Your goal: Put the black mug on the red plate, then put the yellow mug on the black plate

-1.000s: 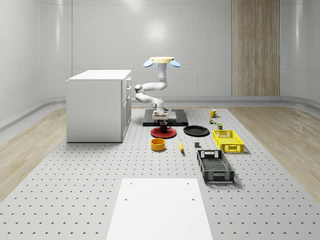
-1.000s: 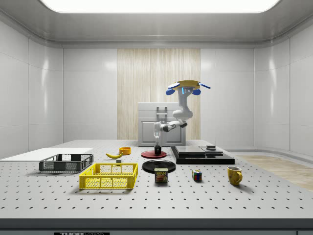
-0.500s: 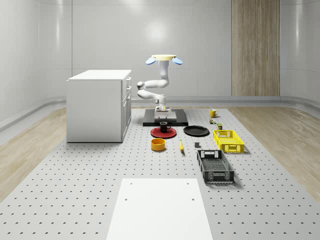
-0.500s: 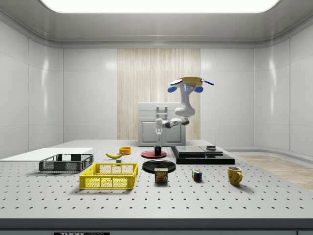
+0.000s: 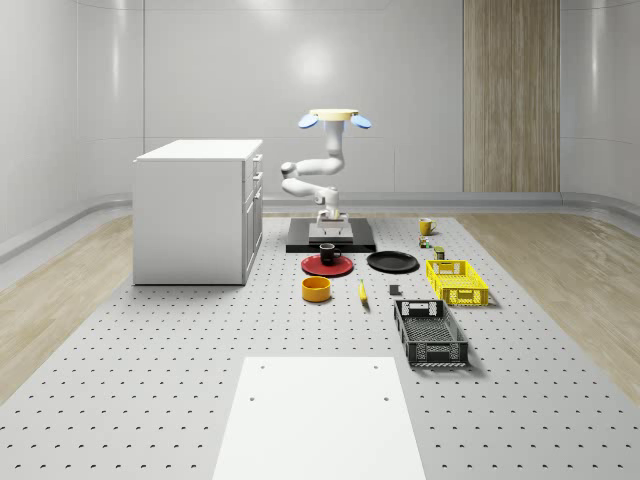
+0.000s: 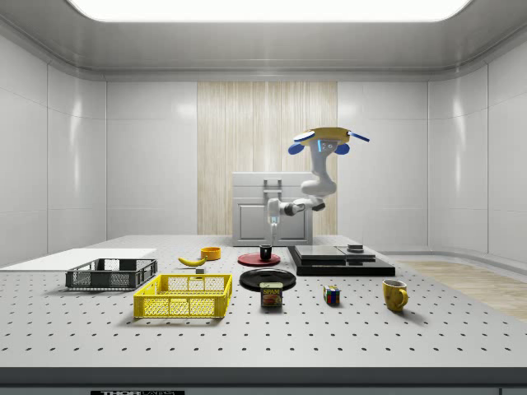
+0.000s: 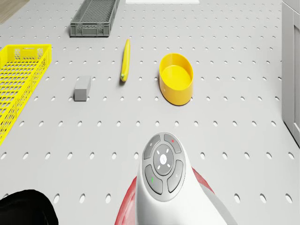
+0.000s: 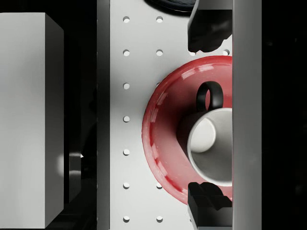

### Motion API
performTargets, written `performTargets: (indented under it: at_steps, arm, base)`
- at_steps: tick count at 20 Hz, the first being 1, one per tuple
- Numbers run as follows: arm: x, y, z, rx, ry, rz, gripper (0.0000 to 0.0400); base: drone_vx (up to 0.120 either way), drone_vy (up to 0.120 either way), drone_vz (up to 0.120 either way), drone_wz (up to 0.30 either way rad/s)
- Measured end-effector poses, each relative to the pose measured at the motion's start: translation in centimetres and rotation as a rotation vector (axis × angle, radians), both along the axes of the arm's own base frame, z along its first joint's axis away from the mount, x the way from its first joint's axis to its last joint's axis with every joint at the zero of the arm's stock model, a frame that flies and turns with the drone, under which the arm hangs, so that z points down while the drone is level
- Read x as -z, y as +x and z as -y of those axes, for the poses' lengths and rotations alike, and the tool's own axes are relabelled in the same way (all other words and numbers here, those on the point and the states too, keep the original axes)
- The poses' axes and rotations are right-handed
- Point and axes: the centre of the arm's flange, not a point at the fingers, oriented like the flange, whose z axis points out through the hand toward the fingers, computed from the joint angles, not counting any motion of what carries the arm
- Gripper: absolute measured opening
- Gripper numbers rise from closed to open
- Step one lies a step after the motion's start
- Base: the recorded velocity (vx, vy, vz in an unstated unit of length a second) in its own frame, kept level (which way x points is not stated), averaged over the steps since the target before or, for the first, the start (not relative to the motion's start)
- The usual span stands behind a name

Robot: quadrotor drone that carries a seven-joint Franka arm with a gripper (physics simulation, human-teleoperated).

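In the whole-scene view the drone [image 5: 335, 118] hovers above the dark platform [image 5: 331, 240] behind the plates, and its arm bends down so that the tool [image 5: 327, 225] hangs over the black mug [image 5: 327, 254], apart from it. That mug stands upright on the red plate [image 5: 327, 266], the black plate [image 5: 392, 262] lies just beside it toward this view's right, and the yellow mug [image 5: 426, 227] stands well apart, farther back on the worktop [image 5: 150, 360]. A yellow bowl [image 5: 317, 289], a yellow basket [image 5: 457, 281], a dark basket [image 5: 430, 333] and a white cabinet [image 5: 195, 210] also show here. The side view gives the height: the drone [image 6: 328, 141] is high above the platform [image 6: 339, 262], the tool [image 6: 272, 230] is clear above the black mug [image 6: 266, 253], and the yellow mug [image 6: 395, 295] stands near this view's right, with a can [image 6: 272, 295] and a small cube [image 6: 332, 295] beside it on the worktop. The drone view looks past the arm's wrist [image 7: 164, 187] to the yellow bowl [image 7: 176, 84], a banana [image 7: 125, 66] and a small grey block [image 7: 82, 88]. The wrist view looks straight down: the black mug [image 8: 211, 139] shows a pale inside and its handle, resting on the red plate [image 8: 163, 139], between the tool's [image 8: 208, 117] two dark fingertips [image 8: 206, 28], which stand wide apart and hold nothing.
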Motion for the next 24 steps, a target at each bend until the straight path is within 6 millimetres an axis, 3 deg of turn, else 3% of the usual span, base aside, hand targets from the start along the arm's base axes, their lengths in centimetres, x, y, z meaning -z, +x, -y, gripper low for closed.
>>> performTargets:
  at_steps: [16,24]
  arm:
    - [0.01,0.0,0.0,0.0,0.0,0.0,0.04]
    - [0.01,0.0,0.0,0.0,0.0,0.0,0.04]
  base:
    - [-0.12,0.12,0.0,0.0]
    - [-0.045,0.12,0.0,0.0]
